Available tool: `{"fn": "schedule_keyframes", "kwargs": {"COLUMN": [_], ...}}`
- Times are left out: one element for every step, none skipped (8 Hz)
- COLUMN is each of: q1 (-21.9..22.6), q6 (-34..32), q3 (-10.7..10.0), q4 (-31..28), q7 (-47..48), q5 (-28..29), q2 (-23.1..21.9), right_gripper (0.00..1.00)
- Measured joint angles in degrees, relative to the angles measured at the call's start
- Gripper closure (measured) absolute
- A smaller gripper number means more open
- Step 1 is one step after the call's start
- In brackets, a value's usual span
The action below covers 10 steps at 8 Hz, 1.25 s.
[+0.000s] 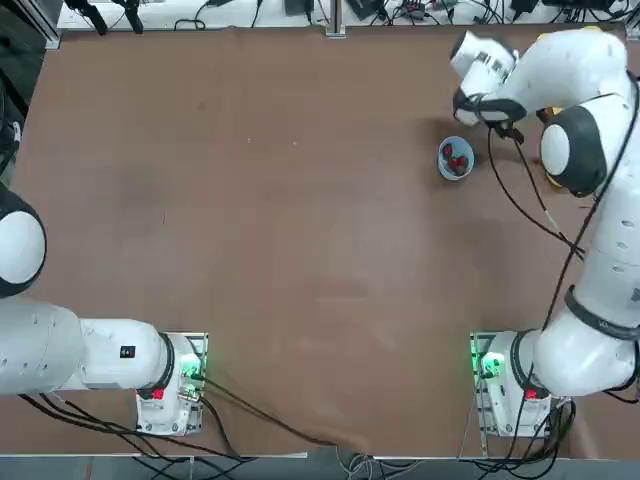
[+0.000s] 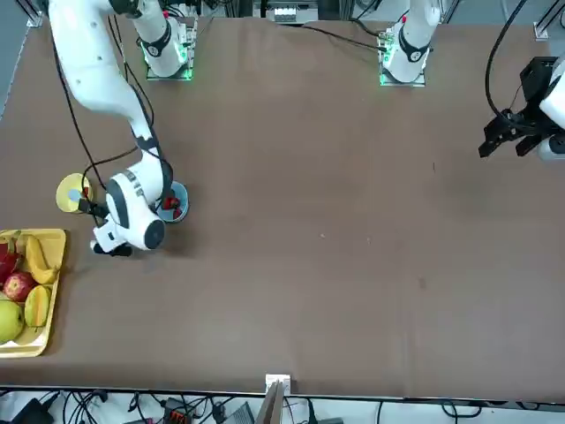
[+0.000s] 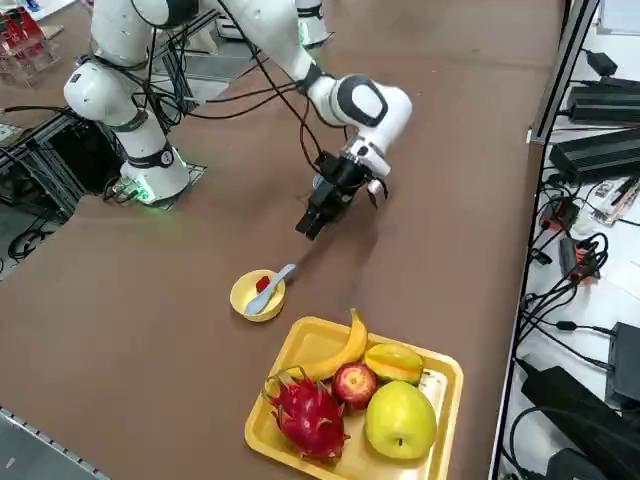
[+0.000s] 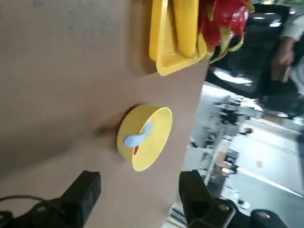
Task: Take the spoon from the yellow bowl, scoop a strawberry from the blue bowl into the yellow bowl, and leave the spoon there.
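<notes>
The yellow bowl [image 3: 258, 296] sits on the brown table beside the fruit tray, with the pale spoon [image 3: 272, 288] resting in it, handle over the rim, and a red strawberry [image 3: 262, 283] next to the spoon. The wrist view shows the same yellow bowl [image 4: 145, 137] and spoon [image 4: 138, 138] ahead of my fingers. The blue bowl [image 1: 455, 158] holds red strawberries [image 1: 458, 161] and lies close under my wrist. My right gripper [image 3: 312, 222] hovers open and empty above the table, a short way from the yellow bowl [image 2: 72, 193] and apart from it.
A rectangular yellow tray [image 3: 432, 368] with a banana, apple, dragon fruit and other fruit sits at the table's edge near the yellow bowl. Cables trail from my right arm over the table. The parked left arm stays at the opposite side.
</notes>
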Motion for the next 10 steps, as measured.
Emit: {"fn": "schedule_keyframes", "kwargs": {"q1": [-0.1, -0.5, -1.0, -1.8, -3.0, -4.3, -5.4, -6.4, -7.1, -7.3], "q6": [0.3, 0.4, 0.4, 0.4, 0.5, 0.3, -0.6, -1.9, -3.0, -3.5], "q3": [-0.1, -0.2, -0.5, -0.6, -0.8, -0.9, -1.0, -1.1, -1.1, -1.1], "q4": [0.6, 1.4, 2.2, 3.1, 4.8, 7.3, 9.7, 11.6, 12.8, 13.4], "q7": [-3.5, -6.5, -9.3, -12.8, -16.5, -19.9, -22.8, -25.8, -28.7, -30.5], "q5": [3.8, 7.1, 9.9, 13.3, 18.2, 23.0, 26.9, 30.8, 34.4, 36.8], "q2": [-2.9, -5.8, -8.5, -10.8, -12.8, -14.5, -15.9, -17.3, -18.8, -20.5], "right_gripper": [0.0, 0.0, 0.0, 0.0, 0.0, 0.0, 0.0, 0.0, 0.0, 0.0]}}
